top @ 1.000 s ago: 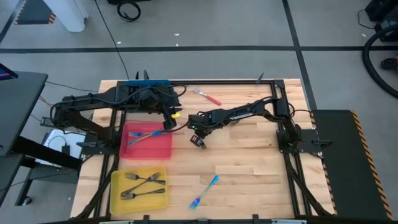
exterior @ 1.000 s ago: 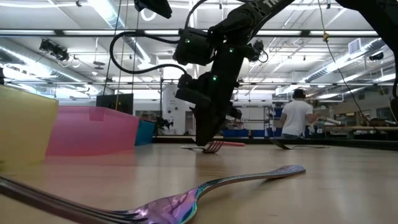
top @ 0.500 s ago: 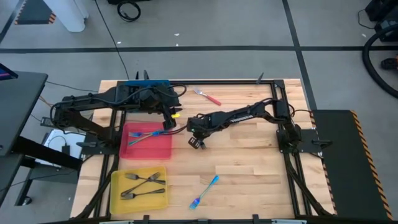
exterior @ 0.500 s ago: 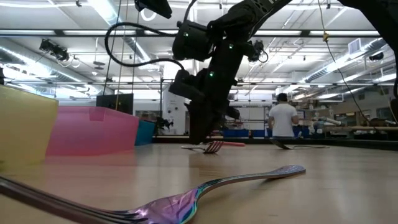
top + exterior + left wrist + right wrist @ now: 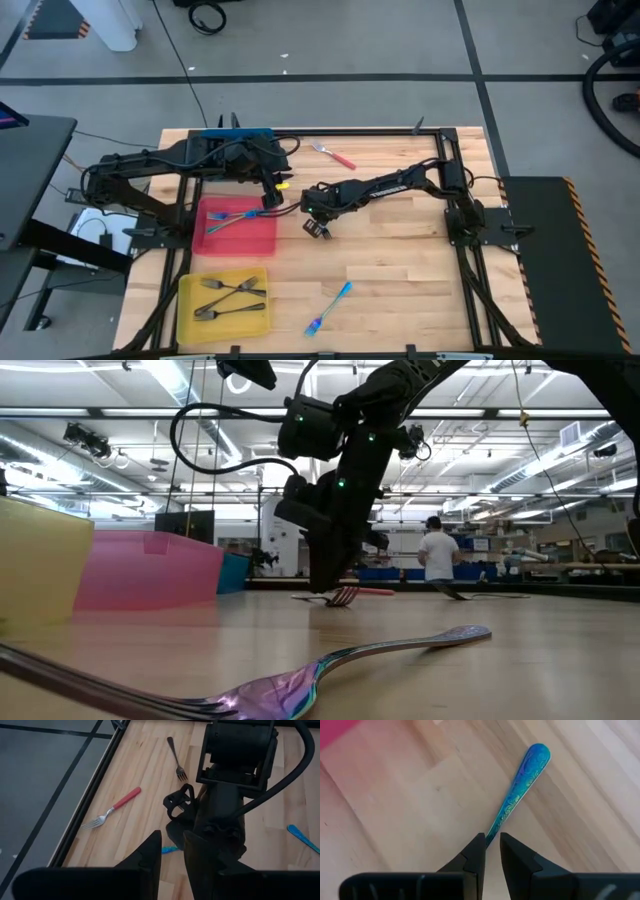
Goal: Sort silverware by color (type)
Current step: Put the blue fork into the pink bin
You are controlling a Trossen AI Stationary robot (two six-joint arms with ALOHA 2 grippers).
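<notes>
The blue fork vanishes between the right gripper fingers (tines unseen). The near fork is blurred, its tines cut off at the edge.

Big open lab/workshop hall, industrial type. Low view: high ceiling w/ long strip lights, exposed beams, hanging cables; benches and shelving in far background; person in white shirt standing at far bench. High view: grey concrete floor w/ dark taped lines, cables lying on it. Robot rig on wood-top table w/ black metal frame, two dark arms bolted on. Test setup, not home or office.
</notes>
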